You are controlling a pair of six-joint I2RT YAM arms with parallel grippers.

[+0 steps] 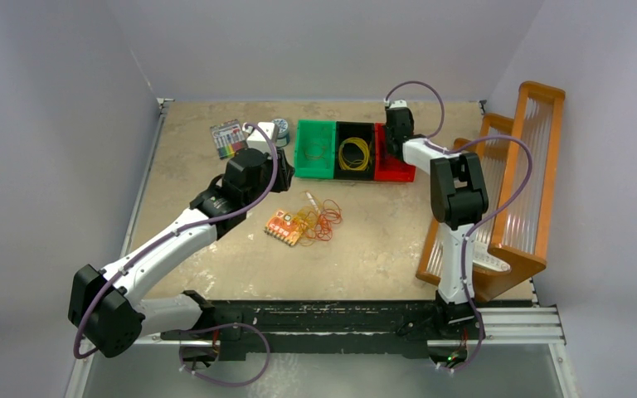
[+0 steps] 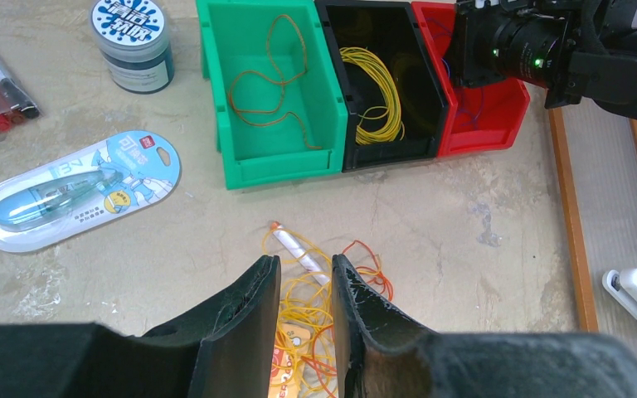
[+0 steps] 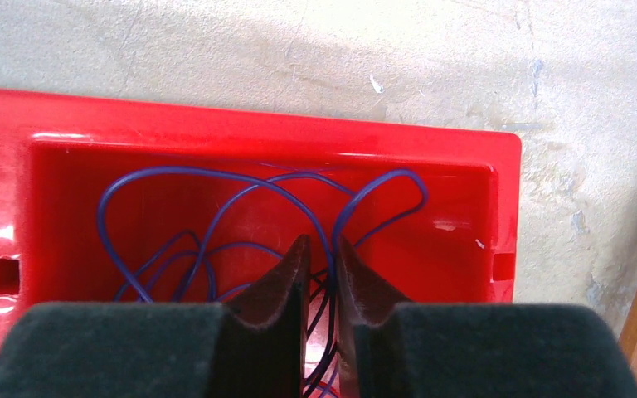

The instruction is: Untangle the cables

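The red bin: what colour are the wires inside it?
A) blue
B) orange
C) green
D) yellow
A: the right wrist view looks straight down into the red bin, and the wires looping inside it are blue.

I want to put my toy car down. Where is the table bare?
Bare table lies between the tangle and the rack, and from the tangle to the near edge. Crowded: the bins, and the markers and jar on the far left.
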